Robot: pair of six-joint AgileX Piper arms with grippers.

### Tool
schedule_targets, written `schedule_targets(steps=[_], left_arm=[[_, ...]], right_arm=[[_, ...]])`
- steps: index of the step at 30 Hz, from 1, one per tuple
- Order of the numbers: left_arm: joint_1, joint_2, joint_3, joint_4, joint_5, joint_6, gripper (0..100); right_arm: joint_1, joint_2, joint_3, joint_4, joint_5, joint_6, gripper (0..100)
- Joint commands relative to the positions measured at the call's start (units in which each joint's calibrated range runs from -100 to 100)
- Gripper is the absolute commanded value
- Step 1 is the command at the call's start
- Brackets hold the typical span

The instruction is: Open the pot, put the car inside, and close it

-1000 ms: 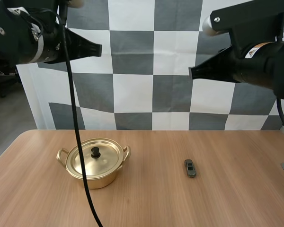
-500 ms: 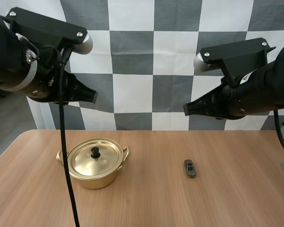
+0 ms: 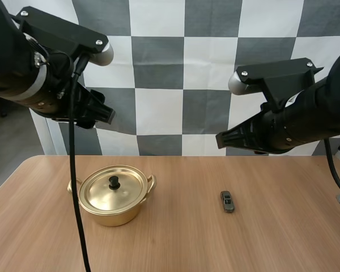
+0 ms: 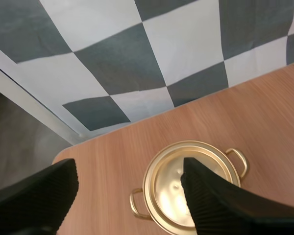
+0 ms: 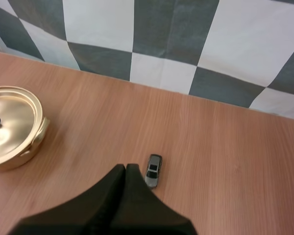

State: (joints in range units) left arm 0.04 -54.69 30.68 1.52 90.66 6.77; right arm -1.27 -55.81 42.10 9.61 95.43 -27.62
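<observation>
Lid (image 3: 126, 190) is seated on pot (image 3: 117, 216), counter (image 3: 175, 241) left; car (image 3: 227, 201) lies well apart, to the right. L jaws, spread above pot, should be centred over knob (image 3: 114, 182) and lowered squarely. R jaws are clenched, empty.

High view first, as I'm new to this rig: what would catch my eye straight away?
A shiny golden metal pot, its black-knobbed lid on, sits on the left of the wooden table, with a small grey toy car lying apart to its right. The left gripper hangs open above the pot; the right gripper hangs shut above the car.
</observation>
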Motion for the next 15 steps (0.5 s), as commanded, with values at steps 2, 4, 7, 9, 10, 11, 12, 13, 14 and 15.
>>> schedule_targets(steps=[2,4,7,9,10,11,12,13,14,15], left_arm=[[-0.01,-0.77,-0.32,-1.22,-4.81,-0.01,100],[-0.01,-0.58,-0.32,-3.01,-5.77,-0.01,100],[-0.01,2.10,-0.32,-6.79,-0.24,-0.01,100],[-0.01,5.35,-0.32,-9.37,6.84,-0.10,100],[-0.01,7.35,-0.32,-10.31,9.34,-0.10,100],[-0.01,9.34,-0.32,-10.78,9.34,-0.10,100],[-0.01,11.22,-0.32,-11.05,9.34,-0.48,100],[-0.01,12.89,-0.32,-11.05,9.34,-0.77,100],[-0.01,14.04,-0.32,-10.93,9.34,-0.91,100],[-0.01,15.25,-0.32,-10.65,9.34,-1.50,100]], right_arm=[[-0.01,-0.05,-0.07,0.04,1.06,0.04,0],[-0.01,-0.05,-0.07,-0.07,1.22,0.04,0],[-0.01,-0.05,-0.07,-0.07,1.22,0.04,0],[-0.01,-0.05,-0.07,-0.07,1.22,0.04,0],[-0.01,-0.05,-0.07,-0.07,1.22,0.04,0],[-0.01,-0.05,-0.07,-0.07,1.22,0.04,0],[-0.01,-0.05,-0.07,-0.17,1.23,0.04,0],[-0.01,-0.05,-0.07,-0.28,1.23,0.04,0],[-0.01,-0.05,-0.07,-0.39,1.23,0.04,0],[-0.01,-0.05,-0.07,-0.52,1.23,0.04,0]])
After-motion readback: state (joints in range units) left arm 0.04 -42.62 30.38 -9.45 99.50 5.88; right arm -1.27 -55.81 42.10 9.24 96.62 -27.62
